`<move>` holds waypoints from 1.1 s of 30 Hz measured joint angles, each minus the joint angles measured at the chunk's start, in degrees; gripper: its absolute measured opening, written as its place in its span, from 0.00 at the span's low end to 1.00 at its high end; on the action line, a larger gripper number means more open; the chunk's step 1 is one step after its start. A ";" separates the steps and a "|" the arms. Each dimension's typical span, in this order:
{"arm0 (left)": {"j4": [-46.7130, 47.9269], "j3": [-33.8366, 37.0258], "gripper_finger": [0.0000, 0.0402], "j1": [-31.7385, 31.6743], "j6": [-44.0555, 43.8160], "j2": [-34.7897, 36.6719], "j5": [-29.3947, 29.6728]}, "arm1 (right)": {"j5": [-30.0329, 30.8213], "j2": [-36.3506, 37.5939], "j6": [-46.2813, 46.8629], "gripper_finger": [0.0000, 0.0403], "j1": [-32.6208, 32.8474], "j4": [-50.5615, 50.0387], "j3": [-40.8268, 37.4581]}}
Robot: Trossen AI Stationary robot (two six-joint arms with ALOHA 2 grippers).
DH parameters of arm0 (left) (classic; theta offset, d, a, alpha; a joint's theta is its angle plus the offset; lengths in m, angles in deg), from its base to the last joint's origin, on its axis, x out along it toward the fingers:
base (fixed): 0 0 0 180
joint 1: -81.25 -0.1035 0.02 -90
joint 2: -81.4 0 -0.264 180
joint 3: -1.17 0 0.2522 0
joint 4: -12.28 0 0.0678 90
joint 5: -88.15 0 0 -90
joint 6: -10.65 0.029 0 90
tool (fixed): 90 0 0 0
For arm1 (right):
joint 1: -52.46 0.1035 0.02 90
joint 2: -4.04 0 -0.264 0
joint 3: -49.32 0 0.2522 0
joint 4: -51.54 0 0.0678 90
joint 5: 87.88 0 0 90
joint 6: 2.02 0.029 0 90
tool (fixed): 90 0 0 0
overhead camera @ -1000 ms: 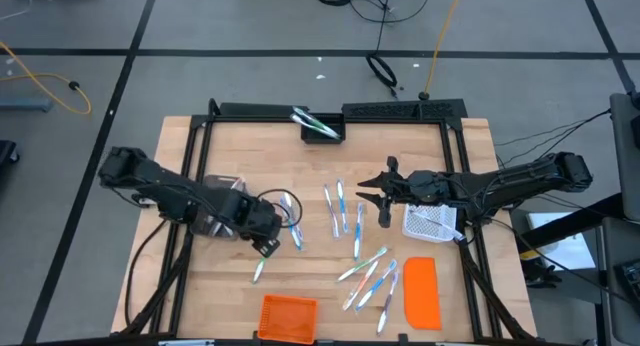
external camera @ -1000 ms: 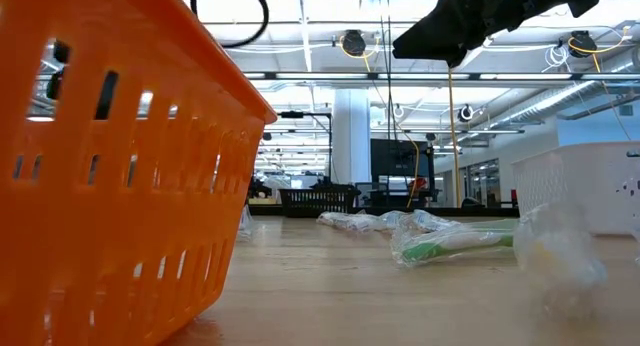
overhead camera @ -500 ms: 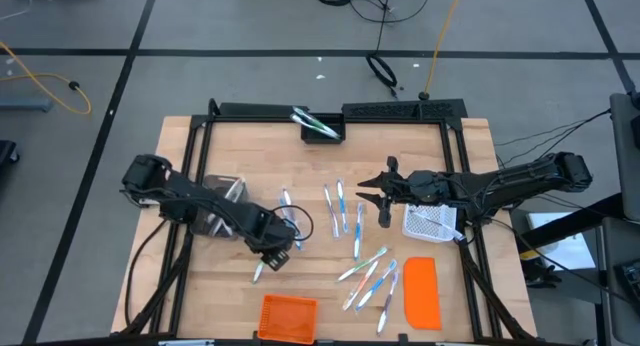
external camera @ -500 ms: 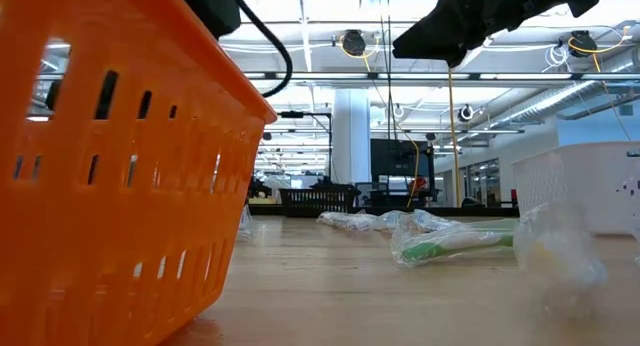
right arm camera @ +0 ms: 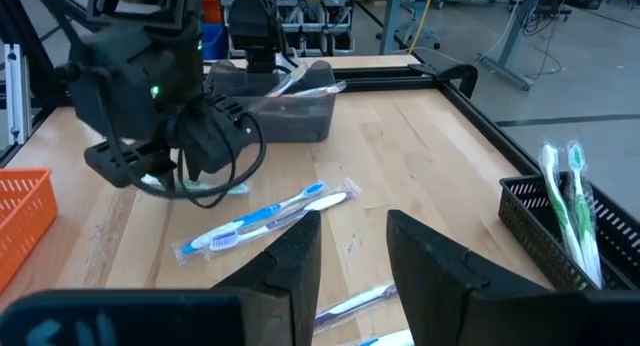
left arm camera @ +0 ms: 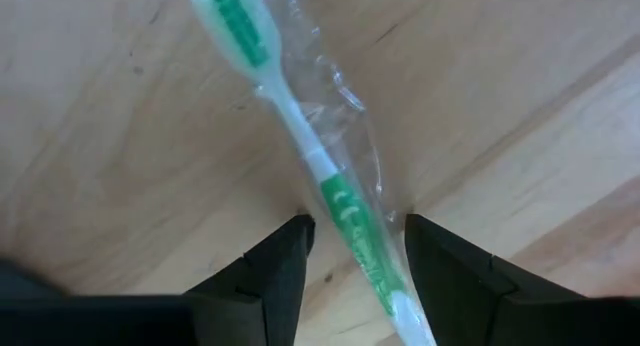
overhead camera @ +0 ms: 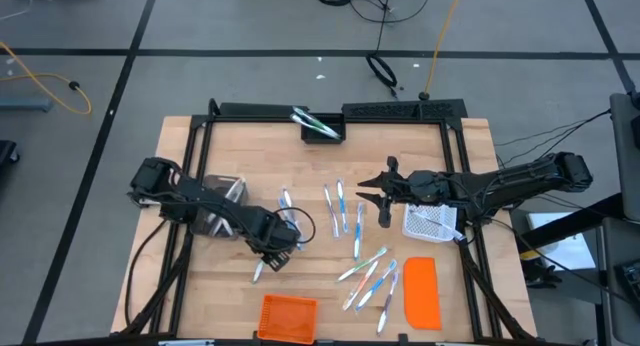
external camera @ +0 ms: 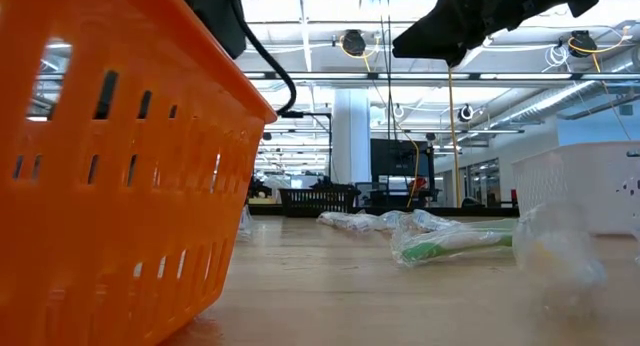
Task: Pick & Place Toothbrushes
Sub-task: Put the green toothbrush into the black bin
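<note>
Toothbrushes in clear wrappers lie flat on the wooden table (overhead camera: 200, 286): one group near the middle (overhead camera: 340, 208), another nearer the front (overhead camera: 368, 276). One green toothbrush (left arm camera: 300, 126) (overhead camera: 258, 272) lies under my left gripper (left arm camera: 355, 226) (overhead camera: 272, 256). That gripper points down and is open, with one finger on each side of the brush's handle and its tips close to the table. My right gripper (right arm camera: 352, 221) (overhead camera: 364, 196) hangs open above the table's right half with nothing between its fingers.
A black bin (overhead camera: 322, 129) at the far edge holds a few toothbrushes. A white mesh basket (overhead camera: 432, 222) stands at the right, with a flat orange lid (overhead camera: 421, 292) in front of it. An orange basket (overhead camera: 289, 316) stands at the near edge. A grey bin (overhead camera: 222, 189) lies under the left arm.
My left gripper has come down toward the table and a little toward the near edge, tipping steeper, until its open fingers stand on either side of the green toothbrush. The toothbrush has not moved.
</note>
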 joint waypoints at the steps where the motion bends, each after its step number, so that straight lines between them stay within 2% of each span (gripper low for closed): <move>1: 0.47 0.04 0.43 -0.05 0.01 -0.22 -0.13 | 0.00 0.00 0.00 0.28 0.00 -0.09 -0.01; 4: 0.85 0.14 0.36 -0.22 0.07 -0.76 -0.53 | 0.00 0.00 0.00 0.28 0.00 0.00 -0.02; 9: 1.65 -0.32 0.10 -1.19 1.35 0.20 0.55 | 0.02 0.00 0.00 0.28 0.00 0.18 -0.02; 11: 1.64 -0.50 0.04 -1.57 2.20 0.72 1.70 | 0.01 0.00 0.01 0.28 0.00 0.28 -0.02; 13: 2.11 -0.95 0.05 -1.94 2.40 0.73 2.89 | 0.00 0.00 0.02 0.28 0.00 0.28 -0.02; 18: 3.45 -2.20 0.03 -3.01 3.37 1.43 10.89 | 0.01 0.00 0.02 0.28 0.00 0.08 -0.02; 25: 6.32 -5.35 0.03 -3.83 5.81 4.03 13.03 | 0.00 0.00 0.02 0.28 0.00 -0.13 -0.02; 28: 10.18 -7.24 0.02 -4.02 6.71 5.69 16.32 | 0.00 0.00 0.02 0.28 0.00 -0.21 -0.02; 33: 9.36 -10.52 0.04 -4.38 10.55 8.51 23.41 | 0.00 0.00 0.02 0.28 0.00 0.83 -0.89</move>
